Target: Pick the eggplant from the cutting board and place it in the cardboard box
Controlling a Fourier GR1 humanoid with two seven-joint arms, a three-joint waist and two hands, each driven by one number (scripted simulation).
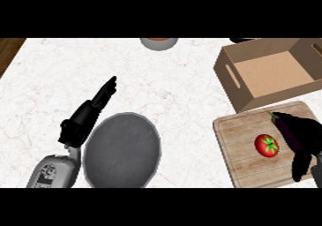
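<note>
A dark purple eggplant (286, 129) lies slanted on the wooden cutting board (245, 154) at the lower right, stem toward the far side. My right hand (314, 137) comes in from the right edge and lies against the eggplant's right side. Its fingers (313, 128) stretch along the eggplant, and the thumb (300, 167) is spread apart below it, so the hand is open. The open cardboard box (300, 53) stands just beyond the board at the upper right. My left hand (85, 117) rests open at the left, fingers straight.
A red tomato (267, 145) sits on the board just left of the eggplant. A grey round plate (121, 150) lies by my left forearm. A bowl (159, 43) shows at the counter's far edge. Dark wooden floor borders the counter's left corner.
</note>
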